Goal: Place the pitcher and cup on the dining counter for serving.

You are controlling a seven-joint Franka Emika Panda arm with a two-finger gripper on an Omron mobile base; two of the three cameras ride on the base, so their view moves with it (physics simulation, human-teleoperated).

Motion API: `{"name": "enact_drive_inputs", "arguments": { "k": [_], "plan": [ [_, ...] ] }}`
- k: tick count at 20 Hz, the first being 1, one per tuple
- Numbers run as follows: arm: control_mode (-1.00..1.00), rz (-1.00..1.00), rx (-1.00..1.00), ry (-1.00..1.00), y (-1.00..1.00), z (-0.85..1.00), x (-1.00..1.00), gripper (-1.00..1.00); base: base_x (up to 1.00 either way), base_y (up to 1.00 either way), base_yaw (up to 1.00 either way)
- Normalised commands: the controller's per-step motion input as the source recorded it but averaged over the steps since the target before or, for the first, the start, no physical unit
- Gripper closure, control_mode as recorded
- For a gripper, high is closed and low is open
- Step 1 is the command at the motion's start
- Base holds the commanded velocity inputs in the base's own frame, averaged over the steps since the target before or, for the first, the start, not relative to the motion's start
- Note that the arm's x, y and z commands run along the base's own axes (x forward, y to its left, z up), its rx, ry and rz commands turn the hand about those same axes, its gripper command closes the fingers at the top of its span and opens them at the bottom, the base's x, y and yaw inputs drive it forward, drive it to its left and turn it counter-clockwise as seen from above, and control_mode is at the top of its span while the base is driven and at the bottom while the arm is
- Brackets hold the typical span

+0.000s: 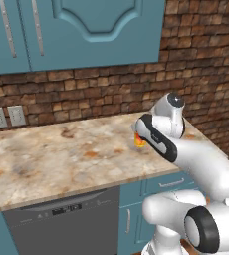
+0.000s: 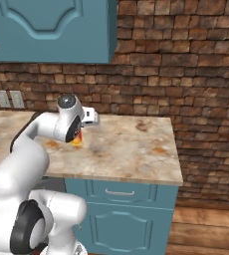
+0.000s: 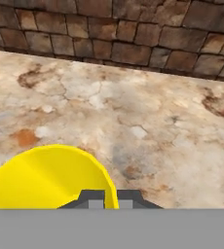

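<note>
The yellow-orange cup (image 3: 46, 177) fills the lower left of the hand view, seen from above into its open mouth. My gripper (image 3: 109, 198) is shut on the cup, its two dark fingertips pinching the right side of the rim. In the base views my arm hides most of the cup (image 1: 139, 141) (image 2: 77, 137), which sits low over the wall counter near the brick wall. Whether it rests on the stone or hangs just above it, I cannot tell. The pitcher and the dining counter are out of view.
The wall counter (image 1: 57, 159) has a beige marbled top that ends at a right edge (image 2: 178, 169). A brick wall (image 2: 186, 74) runs behind it, with teal upper cabinets (image 1: 76, 30) above and outlets (image 1: 7, 117) at left. A dishwasher (image 1: 61, 219) and drawers (image 2: 121, 194) sit below.
</note>
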Motion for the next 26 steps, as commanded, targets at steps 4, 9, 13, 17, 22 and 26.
{"name": "enact_drive_inputs", "arguments": {
  "k": [4, 9, 13, 17, 22, 26],
  "plan": [
    [1.0, 0.0, -0.01, 0.0, 0.0, 0.14, -0.08, 1.0, -0.49, 0.02, 0.01],
    [1.0, 0.0, 0.0, 0.0, 0.0, 0.0, 0.0, 1.0, -1.0, -0.11, -0.11],
    [1.0, 0.0, 0.0, 0.0, 0.0, 0.0, 0.0, 1.0, -1.0, -0.17, -0.5],
    [1.0, 0.0, 0.0, 0.0, 0.0, 0.0, 0.0, 1.0, -0.57, 0.06, -0.84],
    [1.0, 0.0, 0.0, 0.0, 0.0, 0.0, 0.0, 1.0, -0.03, 0.17, -0.99],
    [1.0, 0.0, 0.0, 0.0, 0.0, 0.0, 0.0, 1.0, -0.17, 0.16, -0.98]
  ]
}}
